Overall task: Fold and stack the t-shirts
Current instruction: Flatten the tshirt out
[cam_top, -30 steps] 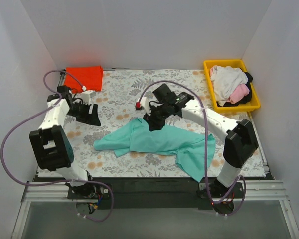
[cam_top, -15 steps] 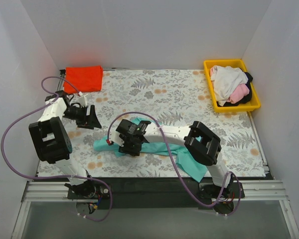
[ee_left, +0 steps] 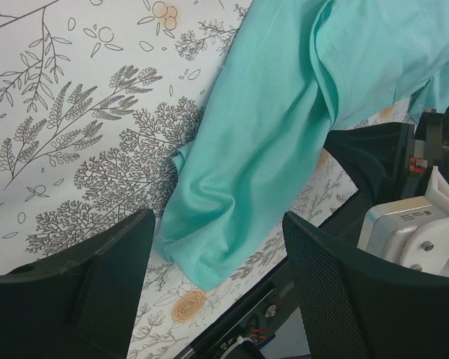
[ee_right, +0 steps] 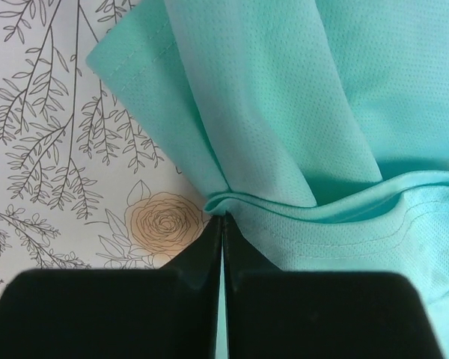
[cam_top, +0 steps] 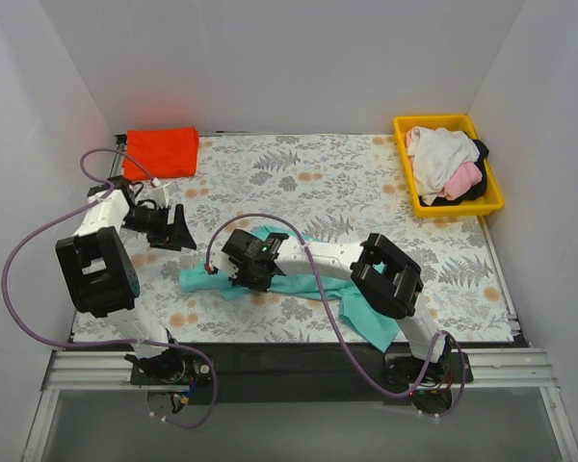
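A fold of the teal shirt [ee_right: 329,97] is pinched in the right hand [ee_right: 223,219]; it should be drawn out flat, slowly. The left hand [ee_left: 218,228] is spread.

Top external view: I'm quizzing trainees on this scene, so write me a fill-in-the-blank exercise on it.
The right gripper is shut on the teal t-shirt; the left gripper holds ____.
The folded red-orange t-shirt lies at the far ____ corner of the fern-patterned cloth.
A pile of shirts sits in the ____ tray.
Missing words: nothing; left; yellow.
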Motion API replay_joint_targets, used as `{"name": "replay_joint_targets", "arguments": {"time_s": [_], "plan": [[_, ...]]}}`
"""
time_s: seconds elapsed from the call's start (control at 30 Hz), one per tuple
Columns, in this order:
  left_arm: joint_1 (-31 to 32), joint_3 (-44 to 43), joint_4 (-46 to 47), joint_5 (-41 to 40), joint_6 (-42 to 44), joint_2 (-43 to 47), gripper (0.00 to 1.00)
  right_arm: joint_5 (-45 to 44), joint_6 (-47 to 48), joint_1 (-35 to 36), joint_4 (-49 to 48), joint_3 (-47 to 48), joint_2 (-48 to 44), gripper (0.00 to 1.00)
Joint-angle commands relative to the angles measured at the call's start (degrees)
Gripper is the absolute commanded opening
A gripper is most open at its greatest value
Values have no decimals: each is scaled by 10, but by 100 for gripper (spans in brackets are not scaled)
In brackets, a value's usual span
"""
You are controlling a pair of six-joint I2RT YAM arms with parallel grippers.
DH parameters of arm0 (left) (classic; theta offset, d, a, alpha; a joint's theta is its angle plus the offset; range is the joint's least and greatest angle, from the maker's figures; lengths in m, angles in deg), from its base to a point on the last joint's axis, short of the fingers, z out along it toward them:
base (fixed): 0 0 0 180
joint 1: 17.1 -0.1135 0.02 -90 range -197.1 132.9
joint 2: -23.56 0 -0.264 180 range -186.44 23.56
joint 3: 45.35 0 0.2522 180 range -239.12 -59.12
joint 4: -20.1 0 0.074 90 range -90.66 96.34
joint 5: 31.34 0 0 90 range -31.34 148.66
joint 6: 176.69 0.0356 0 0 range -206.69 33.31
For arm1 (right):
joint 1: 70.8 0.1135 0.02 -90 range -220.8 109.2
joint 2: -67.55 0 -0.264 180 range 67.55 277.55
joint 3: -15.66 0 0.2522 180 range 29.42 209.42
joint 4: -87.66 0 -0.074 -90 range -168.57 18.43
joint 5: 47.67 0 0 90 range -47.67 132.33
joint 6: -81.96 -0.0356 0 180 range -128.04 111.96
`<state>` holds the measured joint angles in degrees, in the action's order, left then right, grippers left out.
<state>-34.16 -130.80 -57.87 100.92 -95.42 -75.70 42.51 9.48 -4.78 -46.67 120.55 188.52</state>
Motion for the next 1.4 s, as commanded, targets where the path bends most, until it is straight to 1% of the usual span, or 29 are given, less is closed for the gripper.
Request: {"name": "replay_joint_targets", "arguments": {"time_s": [0.0,0.13,0.17,0.27,0.3,0.37,0.47,0.5,0.57,0.63,0.7,0.73,0.93,1.0,1.03,1.07,1.1,1.13,1.17,1.2,1.27,1.3,1.37], "plan": [[0,5,7,-4,14,35,68,-6,1,-5,0,-17,-36,1],[2,9,7,-17,22,32,68,52,0,-31,1,-7,-114,1],[7,10,1,-35,27,25,68,76,-4,-40,1,-6,-128,1],[18,19,-14,-73,56,12,66,120,-6,-85,3,-16,-178,1],[21,22,-11,-83,58,10,66,130,-5,-109,4,-25,-189,1],[33,31,-3,-102,63,9,66,143,0,-130,11,-39,-217,1],[54,47,13,-132,58,10,66,146,16,-164,32,-80,-245,1],[61,56,23,-153,55,13,65,146,21,-185,34,-97,-252,1],[88,72,36,-177,48,24,65,139,30,-210,36,-155,-269,1],[116,98,61,-204,44,35,65,147,36,-249,37,-190,-270,1],[131,114,79,-215,38,46,65,163,36,-278,37,-196,-261,1],[141,123,83,-220,34,47,65,173,31,-282,36,-196,-248,1],[142,111,85,-215,12,46,65,255,-14,-292,39,-158,-178,1],[141,110,82,-217,14,51,65,282,-38,-309,40,-145,-165,1],[142,110,81,-217,15,56,65,313,-48,-316,39,-142,-156,4],[142,111,81,-219,16,58,65,329,-65,-325,39,-140,-152,9],[142,112,83,-219,16,60,66,343,-74,-339,39,-135,-148,17],[142,113,82,-219,15,62,66,362,-83,-346,40,-134,-141,22],[142,111,83,-218,15,62,66,367,-90,-355,40,-133,-138,27],[142,111,83,-215,14,62,66,367,-98,-358,40,-132,-137,35],[141,109,82,-214,11,62,66,346,-100,-360,41,-133,-137,41],[141,110,80,-214,12,61,66,339,-100,-360,43,-133,-138,51],[141,111,78,-215,13,64,66,329,-100,-360,52,-136,-138,53]]}}
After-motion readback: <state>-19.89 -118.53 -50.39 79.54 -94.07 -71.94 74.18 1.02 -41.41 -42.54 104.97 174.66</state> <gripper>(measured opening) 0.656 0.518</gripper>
